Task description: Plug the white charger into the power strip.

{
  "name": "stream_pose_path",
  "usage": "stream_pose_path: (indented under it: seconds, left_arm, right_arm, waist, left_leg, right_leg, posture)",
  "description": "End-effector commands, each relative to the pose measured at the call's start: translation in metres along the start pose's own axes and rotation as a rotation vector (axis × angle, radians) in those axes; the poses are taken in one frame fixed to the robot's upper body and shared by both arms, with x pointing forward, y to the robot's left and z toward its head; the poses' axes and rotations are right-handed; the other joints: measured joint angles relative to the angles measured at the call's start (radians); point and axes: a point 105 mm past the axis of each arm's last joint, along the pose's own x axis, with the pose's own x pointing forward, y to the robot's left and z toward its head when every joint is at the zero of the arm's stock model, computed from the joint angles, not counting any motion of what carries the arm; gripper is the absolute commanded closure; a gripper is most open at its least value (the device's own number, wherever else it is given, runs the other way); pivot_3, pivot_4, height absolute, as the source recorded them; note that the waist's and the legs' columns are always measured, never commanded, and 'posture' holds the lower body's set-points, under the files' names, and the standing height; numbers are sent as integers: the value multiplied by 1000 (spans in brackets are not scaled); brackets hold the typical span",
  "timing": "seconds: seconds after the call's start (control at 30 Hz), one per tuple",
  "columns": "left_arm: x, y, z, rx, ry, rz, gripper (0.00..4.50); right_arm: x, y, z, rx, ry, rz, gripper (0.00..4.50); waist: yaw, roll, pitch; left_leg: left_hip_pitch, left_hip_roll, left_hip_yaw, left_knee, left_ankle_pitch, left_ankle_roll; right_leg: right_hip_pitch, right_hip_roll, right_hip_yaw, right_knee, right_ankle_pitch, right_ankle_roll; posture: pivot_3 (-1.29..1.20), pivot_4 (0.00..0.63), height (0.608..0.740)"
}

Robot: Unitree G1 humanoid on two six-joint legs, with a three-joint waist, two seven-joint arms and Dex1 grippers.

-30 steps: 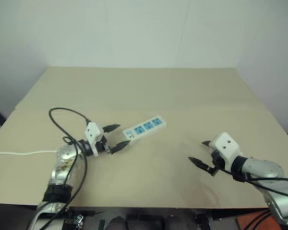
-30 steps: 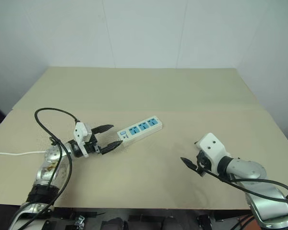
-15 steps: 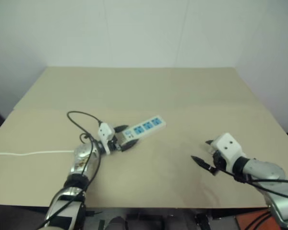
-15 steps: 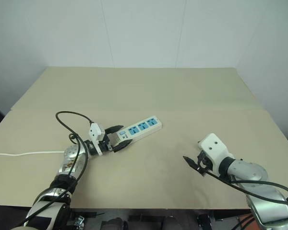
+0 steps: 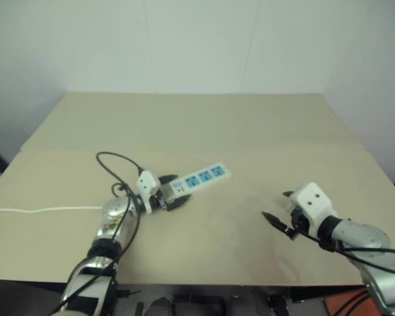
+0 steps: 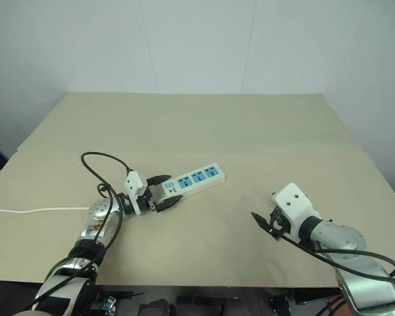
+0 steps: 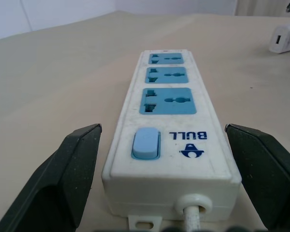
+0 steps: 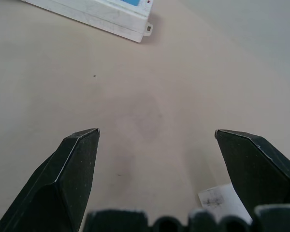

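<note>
The left claw [image 7: 162, 128] stands wide open and level over the table [image 6: 217, 125], one black finger [image 7: 70, 169] on each side of the strip [image 6: 191, 181] at its switch end; a gap shows between each finger and the strip's sides, so nothing is gripped. The strip lies flat, its pale blue switch [image 7: 146, 143] nearest this claw, then its three blue sockets in a row running away from it. The thin white cord [image 7: 191, 208] leaves the strip's switch end between the fingers. The right claw [image 8: 155, 131] is well apart from the strip, off to the right of its far end, tilted down toward the table with its fingers spread wide and empty. The charger [image 8: 222, 200] lies on the table well apart from the strip, below the right claw and near one finger's base; from the left wrist it shows as a small white block [image 7: 284, 38] beyond the strip's far end
</note>
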Motion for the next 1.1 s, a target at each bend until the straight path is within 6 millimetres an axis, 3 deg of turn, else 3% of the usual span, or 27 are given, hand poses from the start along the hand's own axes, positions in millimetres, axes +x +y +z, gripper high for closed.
stream_pose_path:
  seconds: [0.03,0.2,0.37,0.5,0.7,0.93,1.1]
  left_arm:
    - [-2,0,-10,-6,43,11,49]
    - [-1,-1,-10,-33,52,-13,49]
    - [-6,-6,-15,-64,90,-69,1251]
    - [-8,-8,-16,-54,118,-91,1242]
    - [-9,-19,-5,-47,93,-226,1242]
    - [-14,-44,3,26,111,-490,1242]
    - [-17,-51,-3,96,181,-587,1242]
  right_arm:
    - [-4,-5,12,-27,-38,-35,0]
    - [-3,-5,11,-30,-32,-35,0]
    - [-2,-5,11,-32,-31,-38,0]
    - [-2,-7,13,-44,-29,-31,0]
    - [-6,-21,34,-119,31,87,0]
    - [4,-62,53,-154,384,228,0]
    - [23,-64,51,-146,554,321,0]
  waist:
    - [0,0,0]
    - [0,1,-1]
    - [-2,1,-2]
    - [-5,1,-2]
    - [-7,1,-2]
    - [-7,3,-1]
    - [1,3,-1]
  left_leg:
    - [1,0,0,0,0,0]
    - [1,0,0,0,0,0]
    - [1,0,0,0,0,0]
    - [1,0,0,0,0,0]
    - [1,0,0,-1,0,0]
    - [0,1,0,-2,0,0]
    - [-7,0,0,-1,0,0]
  right_leg:
    - [0,0,0,0,0,0]
    - [1,0,0,1,0,0]
    - [1,0,0,0,0,0]
    - [1,0,0,0,0,0]
    - [0,0,1,0,0,0]
    - [-1,0,0,-2,0,0]
    - [-6,-1,-1,-4,0,0]
  posture:
    - [0,150,740]
    - [0,150,740]
    - [0,150,740]
    - [0,150,740]
    - [0,150,740]
    - [0,150,740]
    - [0,150,740]
